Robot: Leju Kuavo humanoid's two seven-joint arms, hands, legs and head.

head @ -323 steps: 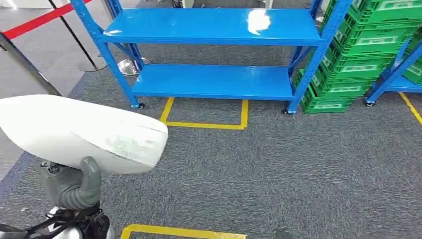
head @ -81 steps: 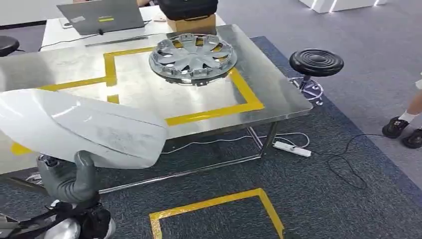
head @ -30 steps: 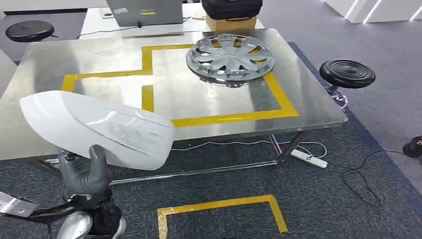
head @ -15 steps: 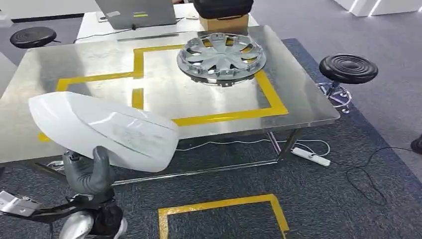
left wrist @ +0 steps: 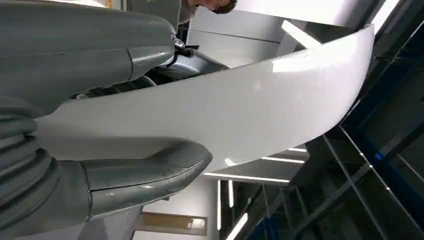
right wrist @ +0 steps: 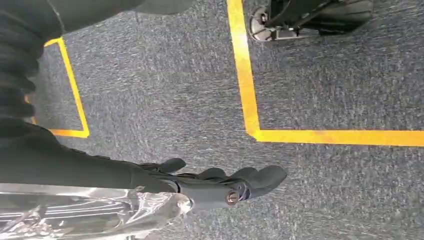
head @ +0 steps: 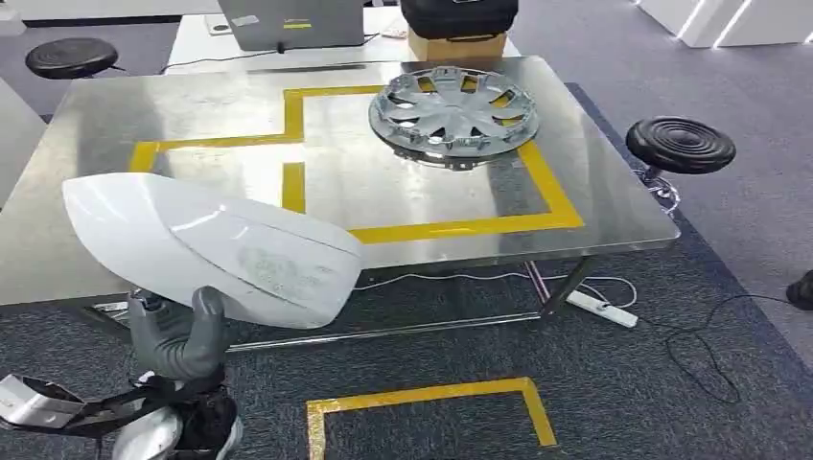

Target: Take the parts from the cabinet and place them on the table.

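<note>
Your left hand (head: 177, 340) is gripping the white part (head: 211, 247) near the steel table (head: 115, 240), while your right hand (right wrist: 220, 185) is hanging empty, fingers loosely extended.

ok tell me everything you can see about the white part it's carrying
The white part is a smooth, glossy, curved shell, like a painted plastic body panel, rounded at one end, with a scuffed patch near the other. The left robot hand grips it from below, thumb pressed on its face. It is held roughly level, overlapping the steel table's near edge.

Laptop (head: 290, 21), black stools (head: 681, 144), power strip (head: 601, 309), yellow floor tape (head: 422, 395)
</note>
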